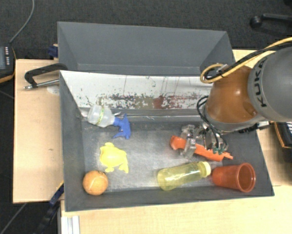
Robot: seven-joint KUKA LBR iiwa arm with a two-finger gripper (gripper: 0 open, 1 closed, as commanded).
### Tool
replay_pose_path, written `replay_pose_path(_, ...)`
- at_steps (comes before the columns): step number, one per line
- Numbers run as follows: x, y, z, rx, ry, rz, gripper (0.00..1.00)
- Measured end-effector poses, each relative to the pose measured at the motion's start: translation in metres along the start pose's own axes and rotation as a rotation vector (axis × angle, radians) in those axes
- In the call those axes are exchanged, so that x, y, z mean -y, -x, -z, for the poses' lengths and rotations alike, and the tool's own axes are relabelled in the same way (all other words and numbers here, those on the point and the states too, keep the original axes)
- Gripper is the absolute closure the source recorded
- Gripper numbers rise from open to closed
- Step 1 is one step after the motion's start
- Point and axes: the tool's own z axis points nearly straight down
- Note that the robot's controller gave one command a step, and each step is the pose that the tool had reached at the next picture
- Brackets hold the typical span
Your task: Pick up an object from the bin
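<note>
Far left: orange ball (95, 183) and yellow figure (113, 158). Behind them, clear spray bottle (100, 116) with blue trigger head, shape kinda hard to make out. Right of centre: orange carrot-like toy (177, 143), middle hidden under the gripper (200, 144). No clue if spread or clamped. In front, yellowish bottle (182, 175) and red cup (236, 177). Above, arm (232, 99) in from the right, orange-covered wrist pointing down.

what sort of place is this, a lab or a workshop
Most likely a robotics lab or test cell. A KUKA arm reaches into a grey metal bin of loose toys such as an orange ball and a yellow bottle, and the bin sits on a wooden table over dark carpet.
</note>
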Motion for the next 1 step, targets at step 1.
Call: replay_pose_path(1,0.0,0.0,0.0,0.0,0.0,0.0,1.0)
